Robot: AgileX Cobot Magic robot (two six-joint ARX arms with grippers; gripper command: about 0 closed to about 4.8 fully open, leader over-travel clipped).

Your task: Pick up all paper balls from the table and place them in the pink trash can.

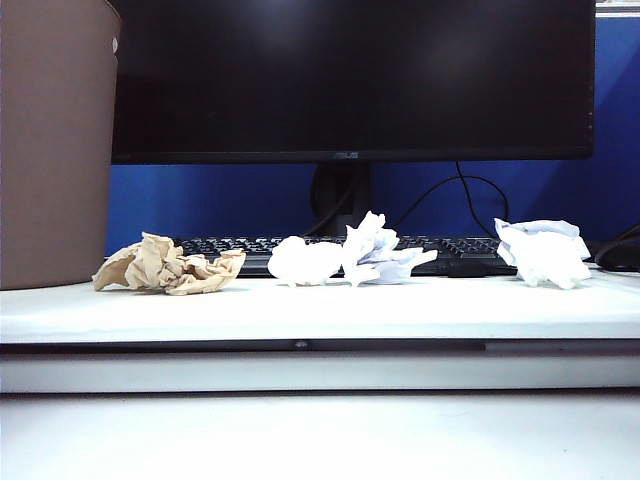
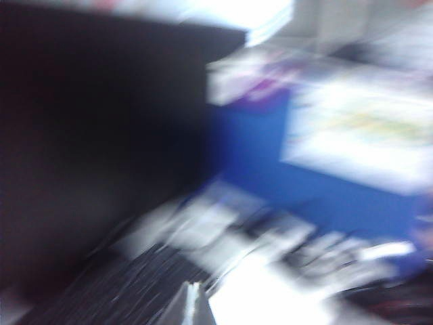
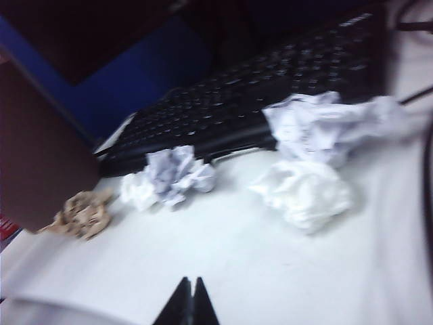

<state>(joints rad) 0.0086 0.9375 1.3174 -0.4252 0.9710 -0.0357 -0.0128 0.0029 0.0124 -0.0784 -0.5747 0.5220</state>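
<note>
Several paper balls lie in a row on the white table (image 1: pixel 320 312) in front of a keyboard. A tan paper ball (image 1: pixel 168 266) is nearest the pink trash can (image 1: pixel 55 140), which stands at the far left. A white ball (image 1: pixel 305 260) touches a bluish-white one (image 1: pixel 380 250) in the middle, and a white wad (image 1: pixel 542 252) lies at the right. Neither gripper shows in the exterior view. My right gripper (image 3: pixel 191 281) is shut and empty over bare table, well short of the tan ball (image 3: pixel 81 213), the middle pair (image 3: pixel 169 177) and a large white wad (image 3: pixel 304 193). My left gripper (image 2: pixel 193 288) is shut, in a heavily blurred view.
A black keyboard (image 1: pixel 440 250) and a large monitor (image 1: pixel 350 80) on its stand (image 1: pixel 340 195) sit right behind the balls, with cables at the right. A blue partition closes the back. The table's thick front edge (image 1: pixel 320 370) runs below the row.
</note>
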